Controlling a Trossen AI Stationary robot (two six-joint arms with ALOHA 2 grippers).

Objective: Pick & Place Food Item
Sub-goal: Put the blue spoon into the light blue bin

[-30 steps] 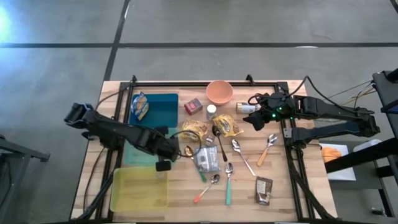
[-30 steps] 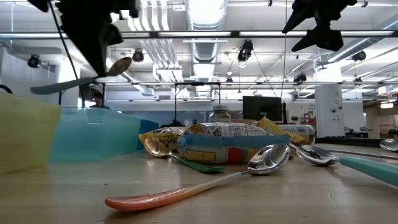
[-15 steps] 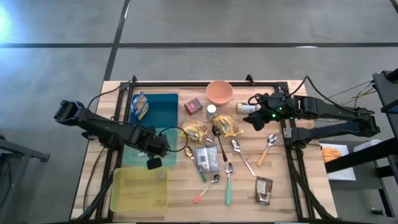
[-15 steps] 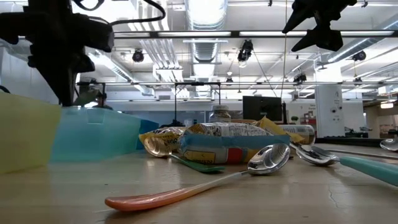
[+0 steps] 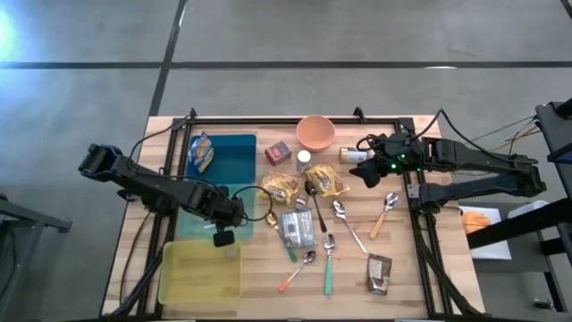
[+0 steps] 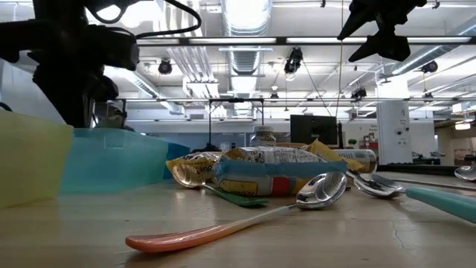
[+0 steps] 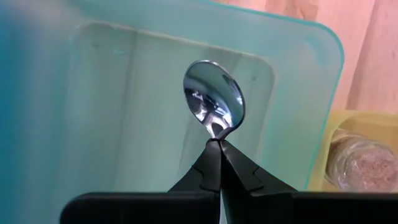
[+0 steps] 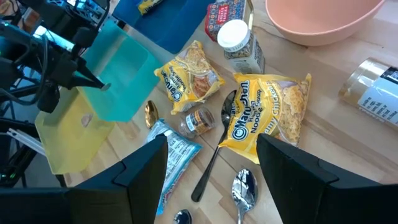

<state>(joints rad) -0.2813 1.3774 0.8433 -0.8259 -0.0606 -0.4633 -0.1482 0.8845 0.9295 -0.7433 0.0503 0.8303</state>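
**Left claw carries a spoon over the teal bin, food packets lie mid-desk**

The left gripper (image 7: 219, 144) is pinched together on the neck of a metal spoon (image 7: 214, 99). The bowl of the spoon sticks out ahead of the fingertips. It hangs above the light teal bin (image 7: 112, 93), clear of the bin's floor.

That bin sits near the desk's (image 5: 411, 268) left edge, between a darker blue bin (image 5: 231, 161) and a yellow bin (image 5: 192, 273). A small jar (image 5: 231, 252) lies in the yellow bin, in the corner nearest the teal one. A bag of chips (image 5: 202, 152) rests in the blue bin.

The right gripper (image 5: 365, 173) hovers near the desk's right edge with its fingers apart and nothing between them. A tipped-over bottle (image 5: 359, 155) lies just beside it.

Two yellow ramen packets (image 5: 329, 180) (image 5: 280, 186) lie flat in the middle of the desk with a dark-handled spoon (image 5: 315, 201) between them. A white-capped jar (image 5: 304, 159), a red box (image 5: 278, 153) and a pink bowl (image 5: 315, 132) stand near them. More spoons and two wrapped snacks are scattered over the desk's middle and right.
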